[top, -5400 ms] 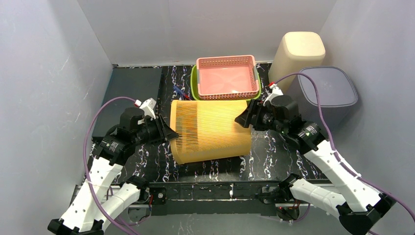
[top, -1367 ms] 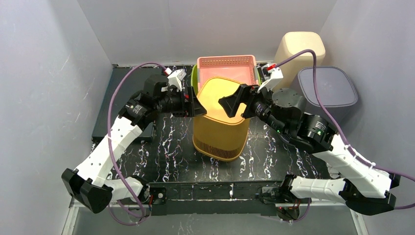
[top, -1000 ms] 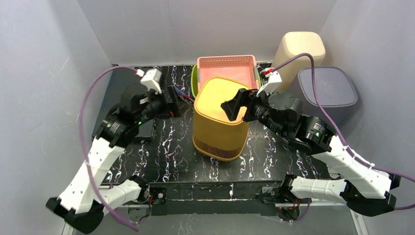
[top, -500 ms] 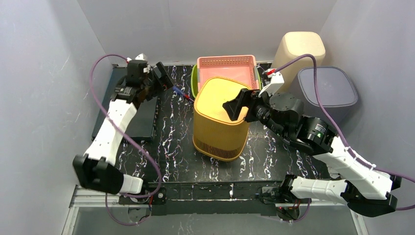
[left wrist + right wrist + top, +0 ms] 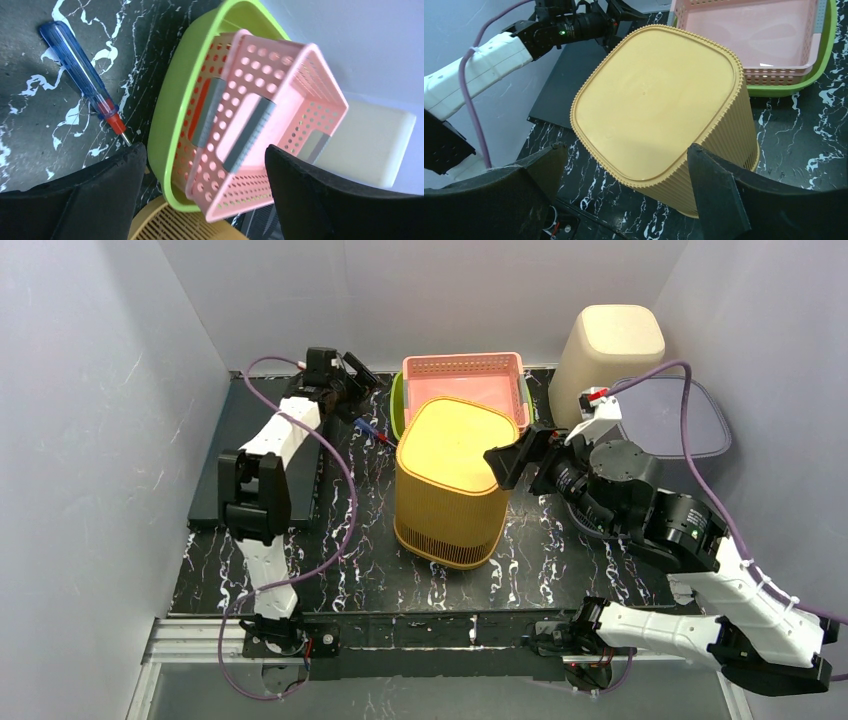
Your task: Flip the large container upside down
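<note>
on the bench (image 5: 330,540), the large container (image 5: 450,480) is seen standing mouth down, flat base uppermost, just in front of the pink basket (image 5: 465,390) nested in a green tray (image 5: 170,115); the turn is judged done. the right pincer (image 5: 518,458) is held wide open, gripping nothing, close by the container's upper right edge, so it is best drawn back and upward without that edge being brushed. the left pincer (image 5: 355,388) is likewise spread and empty, well apart from the container, near a blue screwdriver (image 5: 82,75).

The ribbed yellow container (image 5: 659,107) is seen standing base-up on the marbled table (image 5: 794,145), framed by the wide-spread fingers of the right gripper (image 5: 624,150). Behind it, a pink basket (image 5: 774,75) is nested in a green tray (image 5: 784,91).
</note>
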You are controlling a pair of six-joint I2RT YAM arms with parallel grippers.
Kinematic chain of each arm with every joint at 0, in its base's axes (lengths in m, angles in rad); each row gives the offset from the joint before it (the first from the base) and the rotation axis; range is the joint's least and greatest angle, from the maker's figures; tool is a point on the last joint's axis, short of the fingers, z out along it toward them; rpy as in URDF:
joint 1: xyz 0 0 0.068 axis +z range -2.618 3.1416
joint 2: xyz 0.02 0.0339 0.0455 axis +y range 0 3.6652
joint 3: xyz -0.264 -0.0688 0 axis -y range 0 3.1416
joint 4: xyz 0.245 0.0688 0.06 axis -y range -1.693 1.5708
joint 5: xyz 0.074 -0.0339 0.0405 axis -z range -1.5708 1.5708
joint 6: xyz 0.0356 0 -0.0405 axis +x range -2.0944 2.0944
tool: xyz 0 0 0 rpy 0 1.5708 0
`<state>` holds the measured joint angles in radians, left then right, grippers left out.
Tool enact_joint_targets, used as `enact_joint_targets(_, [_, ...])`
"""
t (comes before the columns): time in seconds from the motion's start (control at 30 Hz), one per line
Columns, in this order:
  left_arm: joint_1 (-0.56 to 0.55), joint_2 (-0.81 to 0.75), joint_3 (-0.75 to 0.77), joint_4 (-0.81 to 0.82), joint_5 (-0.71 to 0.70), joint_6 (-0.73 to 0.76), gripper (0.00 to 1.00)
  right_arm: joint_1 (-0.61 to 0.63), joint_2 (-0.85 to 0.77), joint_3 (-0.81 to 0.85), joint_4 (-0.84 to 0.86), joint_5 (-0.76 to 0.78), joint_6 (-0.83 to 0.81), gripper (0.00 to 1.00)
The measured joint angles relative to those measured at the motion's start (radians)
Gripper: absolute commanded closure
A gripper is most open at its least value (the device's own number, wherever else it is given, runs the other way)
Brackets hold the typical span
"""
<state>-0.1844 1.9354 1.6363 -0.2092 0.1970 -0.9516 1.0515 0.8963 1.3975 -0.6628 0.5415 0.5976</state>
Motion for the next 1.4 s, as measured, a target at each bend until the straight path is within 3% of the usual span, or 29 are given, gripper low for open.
enact_joint_targets(0.4, [-0.016,0.216,0.121,0.048,-0.036,-0.129,0.15,0.000,-0.007,0.005,-0.046,0.039,-0.009,0.01])
enact_joint_targets(0.9, [-0.074,0.315,0.071,0.134,-0.200,-0.273,0.17,0.000,0.042,0.022,-0.079,0.037,-0.049,0.01])
enact_joint_targets(1.2, [-0.087,0.304,0.011,0.199,-0.241,-0.283,0.17,0.000,0.049,0.022,-0.089,0.034,-0.059,0.01])
enact_joint_targets(1.4, [-0.086,0.170,-0.172,0.217,-0.307,-0.243,0.15,0.000,0.062,0.021,-0.098,0.026,-0.072,0.01])
